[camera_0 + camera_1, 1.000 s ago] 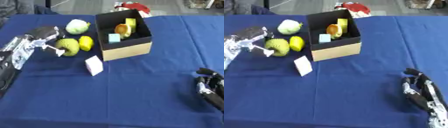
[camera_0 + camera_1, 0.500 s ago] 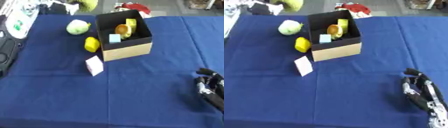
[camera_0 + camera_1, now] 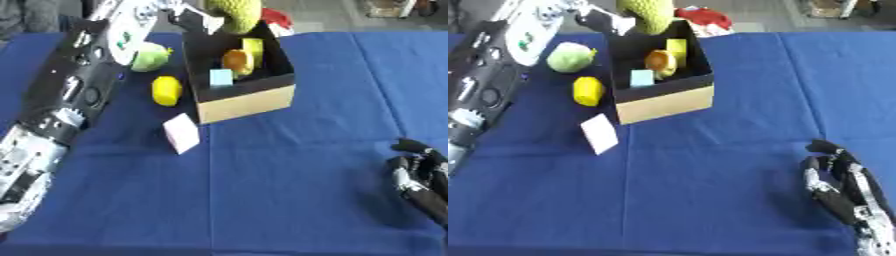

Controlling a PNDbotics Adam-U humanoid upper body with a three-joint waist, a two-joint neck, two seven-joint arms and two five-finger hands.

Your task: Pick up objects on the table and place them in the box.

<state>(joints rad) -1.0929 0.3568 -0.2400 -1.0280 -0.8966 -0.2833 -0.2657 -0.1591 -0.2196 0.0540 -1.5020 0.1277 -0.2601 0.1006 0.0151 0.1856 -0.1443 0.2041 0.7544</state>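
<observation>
Setting: a lab or test room. A table under a plain blue cloth holds staged props: toy fruit, a white block and an open box. Beyond the far edge, bare grey floor. A red item lies behind the box.

Blue table: box, fruits, block.

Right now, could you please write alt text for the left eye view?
The robot's left hand holds a bumpy green fruit over the open black cardboard box. A yellow lemon, pale green fruit and white block remain on the blue tablecloth.
</observation>
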